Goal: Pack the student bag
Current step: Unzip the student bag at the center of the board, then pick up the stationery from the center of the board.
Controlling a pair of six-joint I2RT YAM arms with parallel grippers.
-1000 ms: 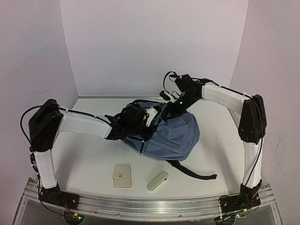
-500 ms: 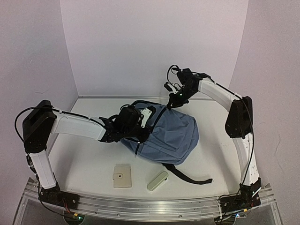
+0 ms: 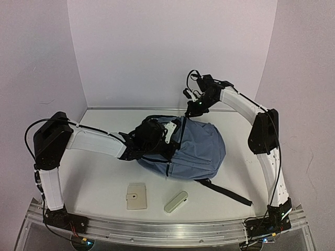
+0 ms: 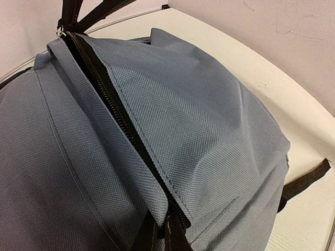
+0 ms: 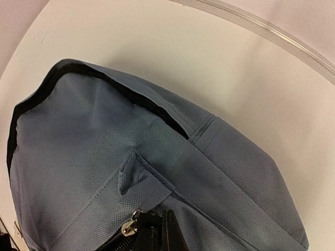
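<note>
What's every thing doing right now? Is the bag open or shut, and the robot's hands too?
Bag: lying on the table, top pulled up, zip looks closed where visible.
Left hand: shut, pinching the bag at its zip.
Right hand: shut, pinching the bag's top.
Strap: loose, trailing on the table.
Tan pouch: lying flat, untouched.
White case: lying flat, untouched.
</note>
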